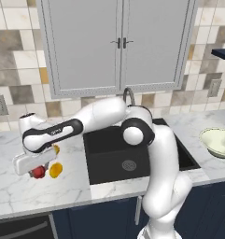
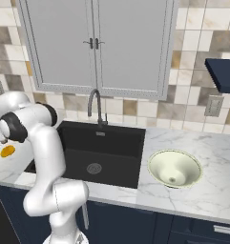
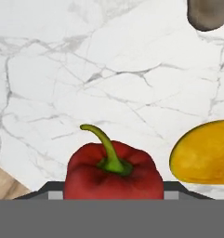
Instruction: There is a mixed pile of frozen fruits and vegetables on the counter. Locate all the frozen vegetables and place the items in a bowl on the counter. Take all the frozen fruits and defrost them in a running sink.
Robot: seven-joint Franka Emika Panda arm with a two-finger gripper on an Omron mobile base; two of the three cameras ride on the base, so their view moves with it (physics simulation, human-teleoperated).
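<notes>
The claw [image 1: 38, 169] is lowered over the left end of the worktop [image 1: 20, 186], left of the sink [image 1: 128, 156]. In the hand view the red bell pepper [image 3: 114, 174] sits centred between the fingertips [image 3: 48, 191], stem up, with a tip at each flank. The jaws appear pinched on the pepper, though contact is partly hidden.

Governing relation: the bowl [image 2: 175, 167] lies on the far side of the sink from the claw, to the right. The pepper is a vegetable, so the likely transfer is a lift followed by a rightward carry across the basin.

A yellow-orange mango [image 3: 204, 153] lies just beside the pepper, apart from it. A grey-brown mushroom-like lump [image 3: 208, 14] lies farther off.
</notes>
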